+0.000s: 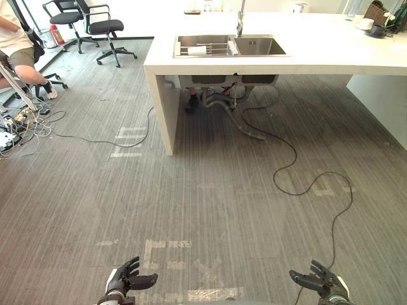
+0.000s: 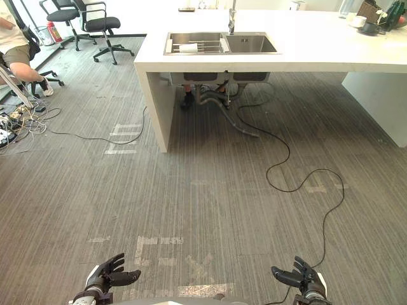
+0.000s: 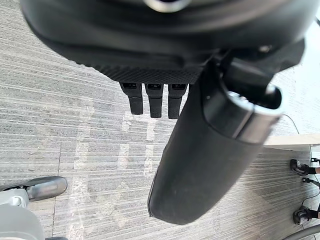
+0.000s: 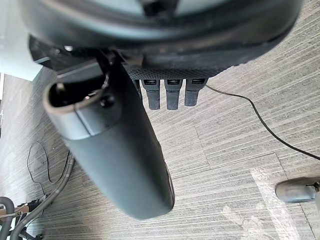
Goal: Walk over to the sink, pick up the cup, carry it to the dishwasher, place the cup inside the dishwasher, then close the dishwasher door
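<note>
A white cup (image 1: 197,49) lies on its side on a wire rack in the left basin of a steel sink (image 1: 267,46), set in a white counter (image 1: 318,57) far ahead of me. Both my hands hang low over the grey floor, well short of the counter. The left hand (image 1: 127,277) is open with relaxed fingers (image 3: 152,100) and holds nothing. The right hand (image 1: 321,279) is open too, its fingers (image 4: 172,92) straight and its thumb (image 4: 125,165) free.
A faucet (image 1: 240,22) stands behind the sink. Black office chairs (image 1: 105,28) stand at the far left, and a seated person (image 1: 19,47) is beside a tangle of cables (image 1: 16,124). Small dishes (image 1: 372,27) sit at the counter's far right. Tape marks (image 1: 162,248) lie on the floor.
</note>
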### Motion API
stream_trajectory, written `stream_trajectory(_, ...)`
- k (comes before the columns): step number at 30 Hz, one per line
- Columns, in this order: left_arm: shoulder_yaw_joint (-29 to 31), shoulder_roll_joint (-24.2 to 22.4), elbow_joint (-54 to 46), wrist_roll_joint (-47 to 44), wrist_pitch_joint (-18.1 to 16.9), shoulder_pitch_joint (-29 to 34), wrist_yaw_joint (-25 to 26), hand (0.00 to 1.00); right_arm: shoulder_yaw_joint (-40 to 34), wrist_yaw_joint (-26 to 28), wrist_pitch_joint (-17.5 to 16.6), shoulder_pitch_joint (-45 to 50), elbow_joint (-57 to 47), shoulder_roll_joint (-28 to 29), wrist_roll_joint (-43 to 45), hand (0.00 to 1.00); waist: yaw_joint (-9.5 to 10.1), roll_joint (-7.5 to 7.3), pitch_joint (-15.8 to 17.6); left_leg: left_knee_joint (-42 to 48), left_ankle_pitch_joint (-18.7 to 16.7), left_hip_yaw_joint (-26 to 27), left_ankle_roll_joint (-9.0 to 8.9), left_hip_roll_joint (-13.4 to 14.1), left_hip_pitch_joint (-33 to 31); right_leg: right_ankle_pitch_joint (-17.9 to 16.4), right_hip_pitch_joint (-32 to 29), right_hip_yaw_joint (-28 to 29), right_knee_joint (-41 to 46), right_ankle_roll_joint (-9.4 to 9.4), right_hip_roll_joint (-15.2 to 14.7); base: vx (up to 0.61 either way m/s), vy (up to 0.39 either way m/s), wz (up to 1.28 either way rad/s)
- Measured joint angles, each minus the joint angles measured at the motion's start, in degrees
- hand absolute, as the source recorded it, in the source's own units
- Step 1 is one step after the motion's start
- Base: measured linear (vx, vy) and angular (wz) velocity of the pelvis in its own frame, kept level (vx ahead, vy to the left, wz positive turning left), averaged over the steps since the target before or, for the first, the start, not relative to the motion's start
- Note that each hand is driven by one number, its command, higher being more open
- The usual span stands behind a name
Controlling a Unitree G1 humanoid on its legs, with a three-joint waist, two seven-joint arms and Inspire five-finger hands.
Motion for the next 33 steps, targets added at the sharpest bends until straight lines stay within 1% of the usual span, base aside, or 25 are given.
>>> stream_trajectory(11,-0.01,-0.01,2.52,0.0,0.1,0.07,-0.02,0.9,0.02,0.06,0.04,-0.55,1.53,-0.2,0.0,0.9,-0.2,0.24,0.05,-0.59,0.46,-0.57,0.73,-0.01,0.07,0.09,0.14,-0.71,-0.27,-0.14,0.01,-0.01,-0.003,0.03)
stream_trajectory(18,-0.01,-0.06,2.4,-0.05,0.1,0.0,-0.02,0.9,0.06,0.06,0.05,-1.22,1.69,-0.19,0.43,0.9,-0.2,0.25,0.06,-1.16,0.47,-0.66,0.74,-0.07,0.07,0.09,0.13,-0.79,-0.76,-0.14,0.01,0.0,0.0,0.0)
stream_trajectory(25,-0.17,-0.55,0.59,-2.34,0.1,0.04,0.04,0.9,0.24,0.04,0.05,-2.23,1.44,0.06,0.56,0.9,-0.02,0.24,0.1,-1.69,0.47,-0.95,0.73,-0.09,-0.42,-0.01,-0.1,-1.27,-1.45,-0.25,0.01,0.02,-0.001,0.02)
stream_trajectory(29,-0.26,-1.85,-3.28,-2.86,0.2,0.63,0.11,0.9,0.57,-0.2,0.06,-2.78,0.76,0.53,2.02,0.9,0.39,0.19,0.27,-1.64,0.37,-0.91,0.66,-0.09,-1.57,-0.33,-1.47,-1.32,-1.13,-0.41,0.0,0.04,0.001,0.01)
stream_trajectory(31,-0.32,-2.39,-5.41,-4.05,0.23,1.11,0.13,0.9,0.59,-0.39,0.06,-3.64,0.68,0.76,2.04,0.9,0.42,0.2,0.6,-0.86,-0.43,-0.76,0.63,-0.04,-2.12,-0.97,-2.07,-1.2,-0.3,-0.43,-0.01,0.05,0.004,-0.04)
stream_trajectory(33,-0.32,-2.8,-7.94,-4.65,0.26,1.67,0.21,0.9,0.58,-0.6,0.07,-4.46,0.46,0.79,2.05,0.9,0.63,0.24,1.06,2.24,-2.89,-0.39,0.98,0.12,-3.62,-3.38,-3.78,-0.84,3.14,-0.05,-0.02,0.04,0.008,-0.08)
